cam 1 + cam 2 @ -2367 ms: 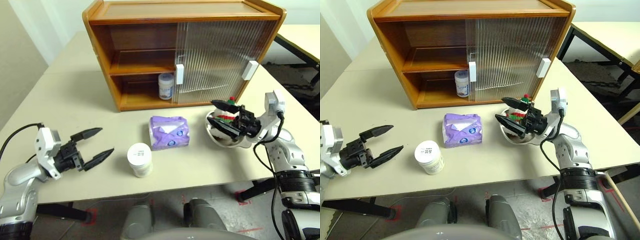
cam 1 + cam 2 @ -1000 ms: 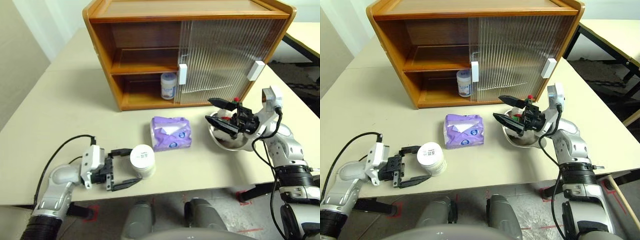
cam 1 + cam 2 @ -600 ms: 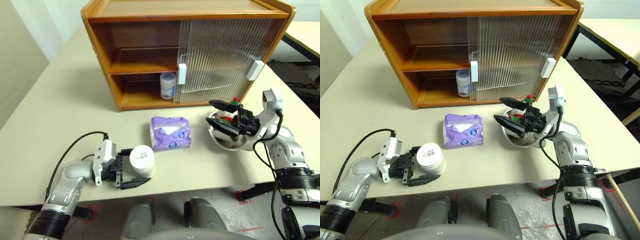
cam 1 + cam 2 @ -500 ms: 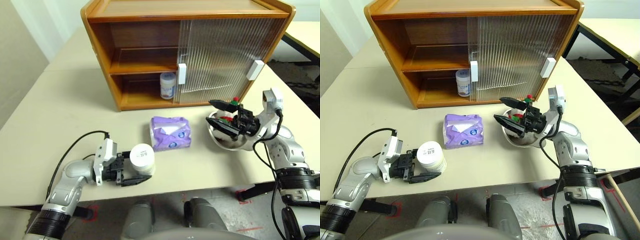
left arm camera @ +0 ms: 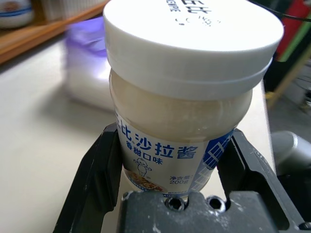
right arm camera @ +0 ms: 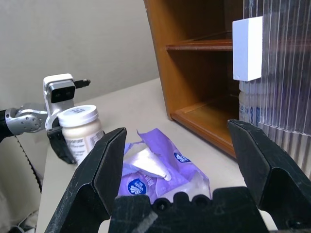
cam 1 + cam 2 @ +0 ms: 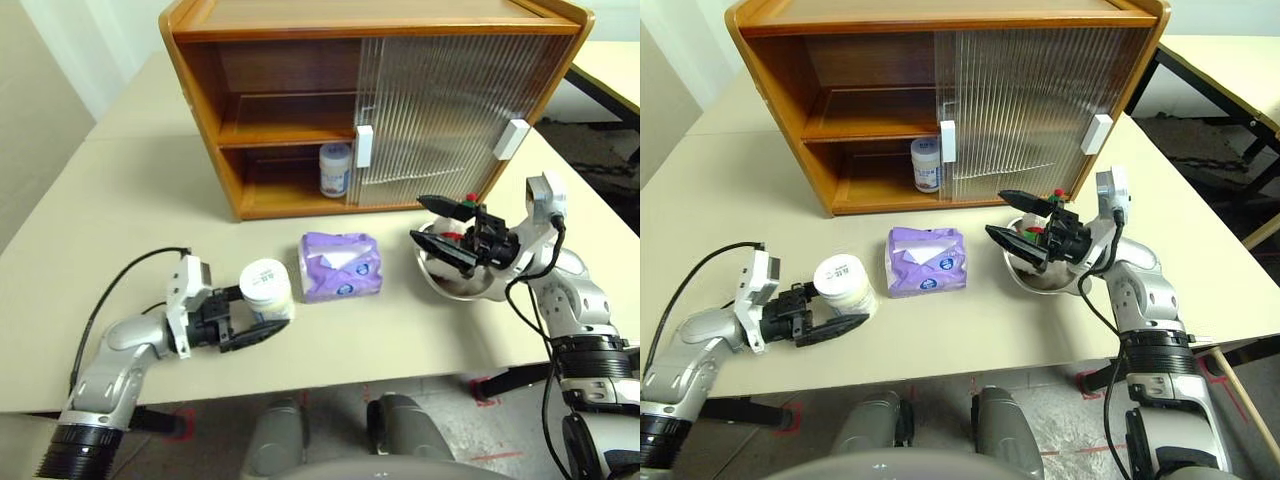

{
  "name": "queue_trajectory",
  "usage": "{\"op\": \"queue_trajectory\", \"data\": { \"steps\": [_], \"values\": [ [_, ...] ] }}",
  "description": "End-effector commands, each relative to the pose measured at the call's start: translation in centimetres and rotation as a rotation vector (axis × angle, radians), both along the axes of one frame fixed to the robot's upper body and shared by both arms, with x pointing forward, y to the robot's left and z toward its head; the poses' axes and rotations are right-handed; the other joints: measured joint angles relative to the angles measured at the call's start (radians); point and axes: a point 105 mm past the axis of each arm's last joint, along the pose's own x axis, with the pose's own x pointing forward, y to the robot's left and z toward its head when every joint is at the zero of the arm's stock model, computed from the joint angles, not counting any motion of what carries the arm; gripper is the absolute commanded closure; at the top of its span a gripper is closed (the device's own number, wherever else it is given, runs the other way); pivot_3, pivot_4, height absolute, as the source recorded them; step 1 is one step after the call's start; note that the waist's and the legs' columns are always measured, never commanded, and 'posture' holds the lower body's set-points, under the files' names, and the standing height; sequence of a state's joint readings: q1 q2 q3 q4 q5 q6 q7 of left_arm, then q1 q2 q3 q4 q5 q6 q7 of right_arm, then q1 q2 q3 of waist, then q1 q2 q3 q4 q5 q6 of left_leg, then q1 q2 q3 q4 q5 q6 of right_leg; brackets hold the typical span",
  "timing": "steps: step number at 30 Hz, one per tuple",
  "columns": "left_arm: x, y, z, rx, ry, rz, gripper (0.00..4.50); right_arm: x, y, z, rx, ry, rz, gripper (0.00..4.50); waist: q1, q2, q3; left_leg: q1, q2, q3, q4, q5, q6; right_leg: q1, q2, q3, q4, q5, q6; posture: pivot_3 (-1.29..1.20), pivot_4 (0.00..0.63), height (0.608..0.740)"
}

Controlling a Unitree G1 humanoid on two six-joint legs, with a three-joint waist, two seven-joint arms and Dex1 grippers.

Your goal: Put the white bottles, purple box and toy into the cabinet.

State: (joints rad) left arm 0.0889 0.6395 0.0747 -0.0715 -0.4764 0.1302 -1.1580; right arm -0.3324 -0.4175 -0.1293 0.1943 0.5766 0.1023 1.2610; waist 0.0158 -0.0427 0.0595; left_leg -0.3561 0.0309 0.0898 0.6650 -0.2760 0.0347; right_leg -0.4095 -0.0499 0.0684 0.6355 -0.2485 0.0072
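My left gripper is shut on a white bottle, held upright just above the table near its front edge; the black fingers press its labelled sides. A second white bottle stands on the lower shelf of the cabinet. On the table between my arms lies the purple box. My right gripper stands open over a metal bowl. It hides most of the toy in the bowl; only red and green bits show.
Both ribbed sliding doors cover the cabinet's right half, with white handles at the middle and right. The left half of both shelves is open. Bare table lies left of the cabinet. The table's front edge is close to my left arm.
My left gripper came in from the left, shut on the white bottle and raised it off the table, carrying it slightly left. The right arm has stayed still.
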Motion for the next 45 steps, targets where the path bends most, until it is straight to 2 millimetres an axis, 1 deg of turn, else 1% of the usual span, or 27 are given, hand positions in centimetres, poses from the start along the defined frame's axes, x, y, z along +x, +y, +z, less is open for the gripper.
{"op": "queue_trajectory", "data": {
  "steps": [1,4,6,8,9,11,15,18,20,23,28,34,37,41,45],
  "values": [
    [0.8,1.1,1.2,-0.013,-0.022,0.087,1.44,0.0,0.3,0.3,0.004,-0.011,0.009,0.0,0.0,0.0,0.0,0.0,0.0,0.0,0.0,0.0,0.0,0.0,0.0,0.0,0.0,0.0,0.0,0.11,0.028,0.74],
    [2.0,2.3,1.4,0.004,-0.015,0.187,1.44,0.2,0.4,0.5,0.005,-0.029,0.004,0.0,0.002,-0.001,0.0,0.0,0.0,0.0,0.0,0.0,0.0,0.0,0.0,-0.001,0.0,0.0,0.0,0.12,0.018,0.74],
    [3.3,3.4,1.0,0.075,-0.026,0.273,1.44,0.3,0.3,0.6,0.017,-0.033,0.0,0.0,0.004,-0.001,0.0,0.0,-0.001,-0.001,0.0,0.0,-0.001,0.0,0.0,-0.002,0.0,0.0,0.0,0.13,0.016,0.74],
    [4.7,3.9,1.2,0.098,-0.048,0.347,1.44,0.2,0.4,0.3,0.016,-0.026,0.004,0.0,0.006,-0.001,0.0,-0.001,-0.001,-0.002,0.0,0.0,-0.001,0.0,0.001,-0.004,0.0,0.0,0.0,0.14,0.014,0.74],
    [5.4,3.8,1.4,0.089,-0.061,0.377,1.44,0.2,0.4,0.2,0.014,-0.023,0.005,0.0,0.006,-0.001,0.0,-0.001,-0.001,-0.002,0.0,0.0,-0.001,0.001,0.001,-0.004,0.0,0.0,0.0,0.14,0.014,0.74],
    [6.6,3.1,1.8,0.056,-0.075,0.422,1.44,0.3,0.4,0.1,0.017,-0.031,0.002,0.0,0.006,-0.002,-0.001,-0.001,-0.001,-0.003,0.001,0.0,-0.001,0.001,0.001,-0.004,0.0,0.001,0.0,0.14,0.014,0.74],
    [8.3,0.9,1.4,0.031,-0.082,0.472,1.44,0.4,0.4,0.3,0.026,-0.053,-0.009,0.0,0.008,-0.003,-0.002,-0.002,-0.003,-0.003,0.0,0.0,-0.001,0.001,0.001,-0.005,0.0,0.003,0.002,0.13,0.013,0.74],
    [8.9,-0.8,1.5,0.002,-0.091,0.473,1.44,0.2,0.5,0.2,0.028,-0.053,-0.011,0.0,0.007,-0.004,-0.002,-0.004,-0.003,-0.004,0.0,0.0,-0.001,0.0,0.001,-0.005,-0.001,0.004,0.002,0.11,0.006,0.74],
    [9.1,-1.6,1.2,-0.005,-0.091,0.489,1.44,0.0,0.5,0.1,0.03,-0.054,-0.016,0.0,0.005,-0.004,-0.002,-0.004,-0.002,-0.005,0.0,0.0,-0.001,0.0,0.0,-0.005,-0.001,0.004,0.002,0.1,0.003,0.74],
    [9.7,-1.8,1.3,-0.016,-0.106,0.556,1.44,-0.1,0.4,0.1,0.032,-0.056,-0.024,0.0,0.003,-0.004,-0.002,-0.004,-0.002,-0.006,0.0,-0.001,-0.001,0.0,0.001,-0.006,-0.001,0.004,0.001,0.1,0.007,0.74],
    [11.4,-1.7,2.1,-0.001,-0.167,0.672,1.44,0.0,0.3,0.2,0.023,-0.055,-0.026,0.0,0.004,-0.005,-0.003,-0.004,-0.003,-0.006,0.002,0.0,-0.001,0.001,0.003,-0.006,0.0,0.005,0.002,0.09,0.004,0.74],
    [13.8,-3.3,2.5,-0.02,-0.17,0.711,1.44,0.2,0.3,0.2,0.028,-0.061,-0.031,0.0,0.004,-0.007,-0.004,-0.005,-0.004,-0.006,0.005,0.0,0.0,0.001,0.003,-0.006,0.0,0.006,0.003,0.08,0.0,0.74],
    [14.5,-3.8,2.3,-0.007,-0.164,0.722,1.44,0.1,0.0,0.0,0.033,-0.06,-0.041,0.0,0.004,-0.007,-0.005,-0.006,-0.005,-0.007,0.006,0.0,0.0,0.001,0.003,-0.006,0.0,0.006,0.003,0.08,0.0,0.74],
    [15.1,-3.9,2.0,0.02,-0.172,0.743,1.44,0.0,0.0,-0.3,0.034,-0.057,-0.042,0.0,0.001,-0.007,-0.005,-0.006,-0.004,-0.007,0.006,0.0,0.0,0.001,0.004,-0.006,0.0,0.006,0.003,0.08,0.0,0.74],
    [16.1,-4.5,2.5,0.014,-0.201,0.774,1.44,0.2,0.3,-0.3,0.037,-0.056,-0.043,0.0,0.004,-0.007,-0.005,-0.006,-0.004,-0.008,0.007,0.0,0.0,0.001,0.004,-0.007,0.0,0.007,0.003,0.09,0.0,0.74]
  ]
}}
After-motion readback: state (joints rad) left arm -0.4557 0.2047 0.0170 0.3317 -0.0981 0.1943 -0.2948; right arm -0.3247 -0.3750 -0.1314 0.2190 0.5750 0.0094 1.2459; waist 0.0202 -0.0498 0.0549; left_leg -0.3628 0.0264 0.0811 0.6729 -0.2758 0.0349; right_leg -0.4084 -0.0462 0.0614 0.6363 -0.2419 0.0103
